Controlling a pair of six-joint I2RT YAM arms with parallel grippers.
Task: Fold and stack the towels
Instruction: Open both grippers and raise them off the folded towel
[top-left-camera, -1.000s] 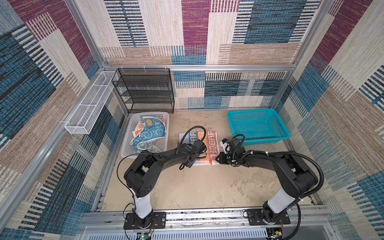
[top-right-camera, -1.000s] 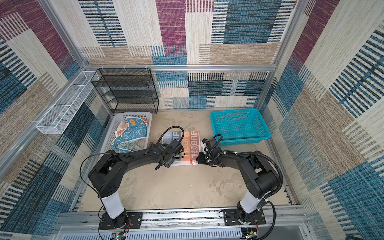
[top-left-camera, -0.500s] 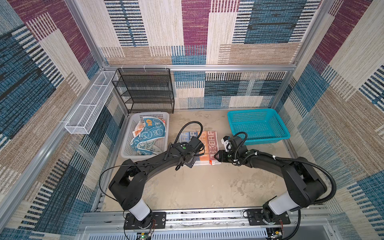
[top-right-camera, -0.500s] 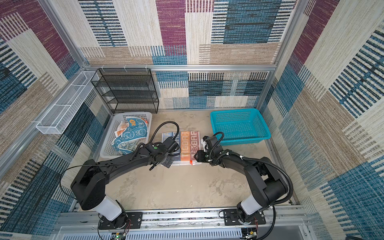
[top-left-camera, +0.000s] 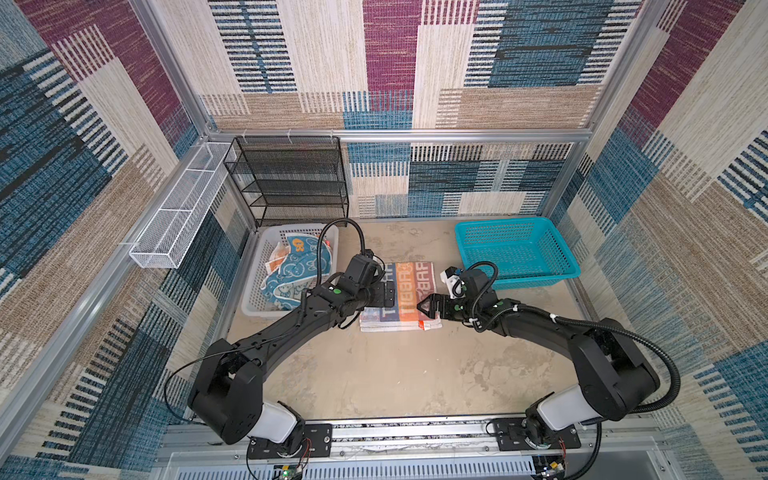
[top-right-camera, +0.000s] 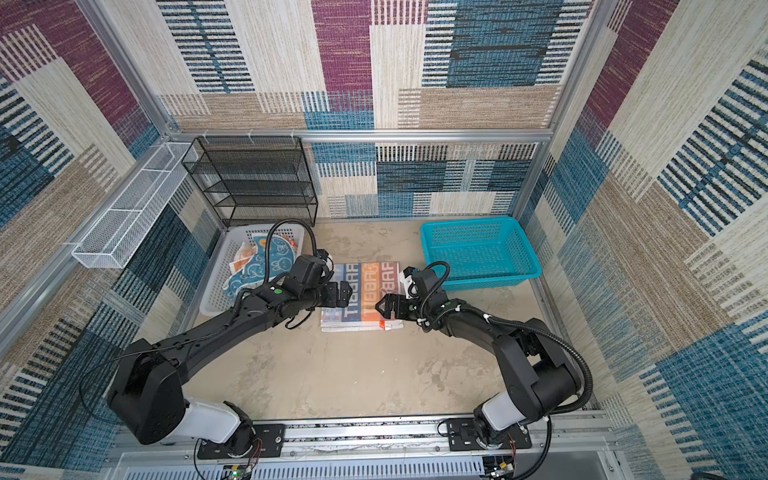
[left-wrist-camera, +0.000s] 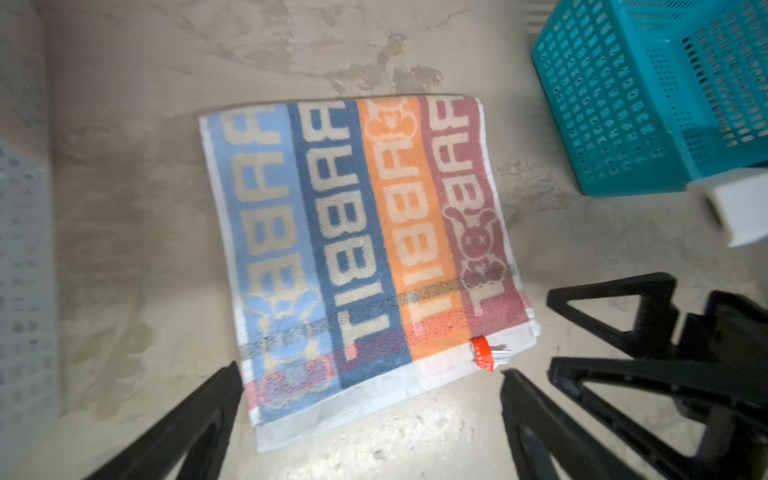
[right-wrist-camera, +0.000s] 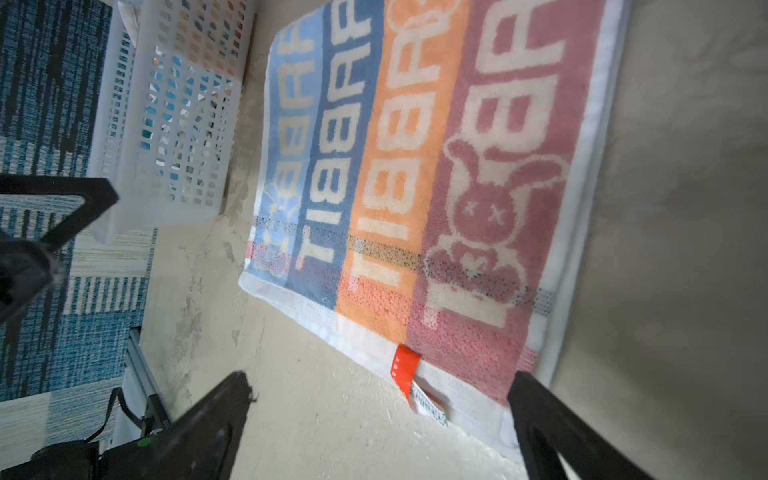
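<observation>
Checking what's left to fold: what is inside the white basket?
In the white basket: a crumpled teal-white rabbit towel and part of an orange towel. Whatever lies beneath them is hidden.

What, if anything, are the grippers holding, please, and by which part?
Nothing: the left gripper and right gripper both stand open over the folded lettered towel.

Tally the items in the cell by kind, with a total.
Towels: 3 (striped towel on the table; teal rabbit towel and orange towel in the white basket)
Baskets: 2 (white basket, teal basket)
Racks: 2 (black mesh rack, white wire tray)
Total: 7
</observation>
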